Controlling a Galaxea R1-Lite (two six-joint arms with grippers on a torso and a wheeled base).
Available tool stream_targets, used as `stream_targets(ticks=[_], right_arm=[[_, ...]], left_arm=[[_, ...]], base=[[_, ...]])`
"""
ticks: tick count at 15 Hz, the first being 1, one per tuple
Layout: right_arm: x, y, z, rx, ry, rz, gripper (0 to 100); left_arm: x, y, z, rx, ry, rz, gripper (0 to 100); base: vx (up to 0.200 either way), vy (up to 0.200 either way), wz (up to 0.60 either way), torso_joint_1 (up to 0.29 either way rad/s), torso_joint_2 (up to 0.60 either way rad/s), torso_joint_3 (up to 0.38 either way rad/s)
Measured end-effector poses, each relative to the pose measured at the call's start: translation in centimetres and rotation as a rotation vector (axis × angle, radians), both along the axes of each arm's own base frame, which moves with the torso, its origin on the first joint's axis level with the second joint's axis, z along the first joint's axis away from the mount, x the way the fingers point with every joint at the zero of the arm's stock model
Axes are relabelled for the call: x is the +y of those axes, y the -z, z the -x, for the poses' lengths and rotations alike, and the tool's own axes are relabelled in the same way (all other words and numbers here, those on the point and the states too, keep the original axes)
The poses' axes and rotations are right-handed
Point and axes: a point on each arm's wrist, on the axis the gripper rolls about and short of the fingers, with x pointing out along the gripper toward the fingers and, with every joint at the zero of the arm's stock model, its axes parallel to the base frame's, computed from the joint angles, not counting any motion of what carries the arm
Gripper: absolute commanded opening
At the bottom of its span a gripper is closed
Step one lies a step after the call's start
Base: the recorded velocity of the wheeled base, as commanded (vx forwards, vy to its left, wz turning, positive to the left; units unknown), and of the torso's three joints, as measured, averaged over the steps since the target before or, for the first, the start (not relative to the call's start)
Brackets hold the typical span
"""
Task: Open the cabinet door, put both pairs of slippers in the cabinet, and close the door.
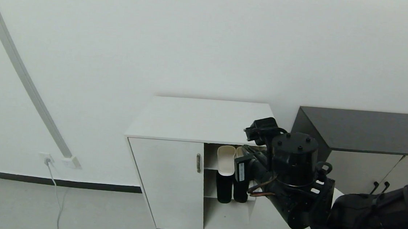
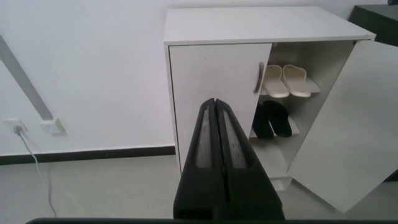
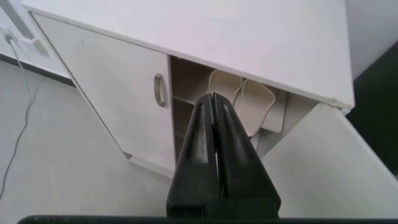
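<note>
Right wrist view: fingers (image 3: 202, 140) together, beige slippers (image 3: 256, 102) beyond the tips, inside cabinet (image 3: 249, 37).

cabinet (image 1: 196, 119): plain white all over, doors and shelves alike, no pattern
door handle (image 1: 198, 163): dull grey metal
upper slippers (image 2: 289, 81): 2, pale cream, unpatterned
lower slippers (image 2: 272, 119): 2, solid black
left gripper (image 2: 214, 106): matt black, greyish on the finger faces
right gripper (image 3: 213, 99): matt black
wall (image 1: 195, 37): flat white
skirting strip (image 1: 56, 182): black
floor (image 1: 7, 204): light grey, plain
conduit (image 1: 21, 71): pale grey
socket (image 1: 46, 158): white
cable (image 1: 59, 205): white
neighbouring cabinet (image 1: 366, 129): dark grey top, light grey doors
</note>
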Motion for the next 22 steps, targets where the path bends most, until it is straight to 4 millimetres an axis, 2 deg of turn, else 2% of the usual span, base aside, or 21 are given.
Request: stream_targets(ticks=[6, 15, 22], right_arm=[[-0.1, 0.1, 0.0, 0.002, 0.005, 0.003, 0], [-0.5, 0.1, -0.5, 0.001, 0.027, 0.009, 0], [-0.8, 0.1, -1.1, -0.023, 0.045, 0.005, 0]], left_arm=[[0.0, 0.0, 0.0, 0.001, -0.001, 0.000, 0], [0.0, 0.0, 0.0, 0.001, 0.000, 0.000, 0], [0.0, 0.0, 0.0, 0.000, 0.000, 0.000, 0]], base=[[0.000, 0.000, 0.00, 0.000, 0.00, 0.000], [0.000, 0.000, -0.60, 0.005, 0.00, 0.001], [0.000, 0.000, 0.00, 0.000, 0.00, 0.000]])
